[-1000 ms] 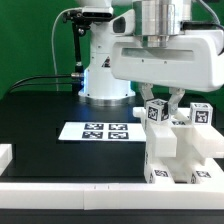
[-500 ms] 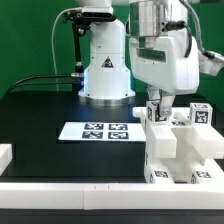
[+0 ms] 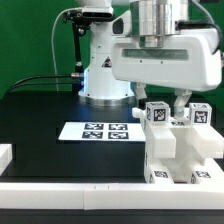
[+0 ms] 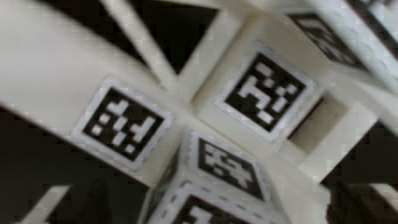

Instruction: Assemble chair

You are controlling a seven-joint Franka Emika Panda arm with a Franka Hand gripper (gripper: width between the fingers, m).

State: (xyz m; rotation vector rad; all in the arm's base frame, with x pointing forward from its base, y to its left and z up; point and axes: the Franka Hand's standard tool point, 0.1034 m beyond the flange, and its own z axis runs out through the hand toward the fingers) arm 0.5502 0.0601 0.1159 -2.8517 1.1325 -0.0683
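The chair [image 3: 182, 152] is a chunky white structure of bars and posts with small black-and-white tags, at the exterior view's right. My gripper [image 3: 166, 104] hangs just above its top, one finger on each side of a tagged post [image 3: 157, 113]. The jaws stand wide apart and hold nothing. The wrist view is blurred. It shows the chair's tagged bars [image 4: 267, 95] close up and a tagged post [image 4: 222, 185] between my fingertips [image 4: 54, 205]. My gripper [image 4: 210, 208] straddles that post with gaps on both sides.
The marker board [image 3: 105, 131] lies on the black table left of the chair. The robot's white base [image 3: 105, 72] stands behind it. A white raised rim [image 3: 60, 190] runs along the table's front, with a block at the left edge [image 3: 5, 153].
The wrist turned about a quarter turn above the chair half a second ago and has turned back to its earlier broad-side pose. The chair has not moved.
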